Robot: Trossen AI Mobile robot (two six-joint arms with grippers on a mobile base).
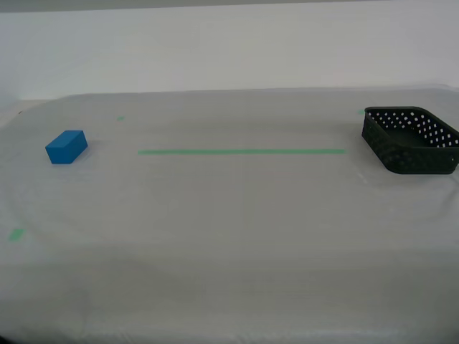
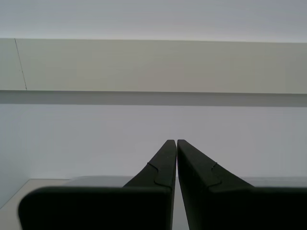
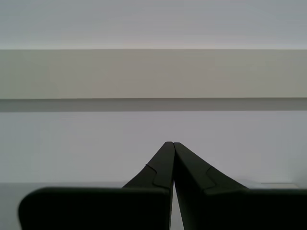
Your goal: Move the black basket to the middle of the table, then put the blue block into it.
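My first end effector closed, blue block well apart from black basket

The tabletop is whitish-grey, with a long green tape line and small green tape marks. The blue block is plain bright blue, its top face lighter than its sides. The black basket is black, its walls dotted with rows of small round holes. My first gripper and my second gripper have plain black fingers.
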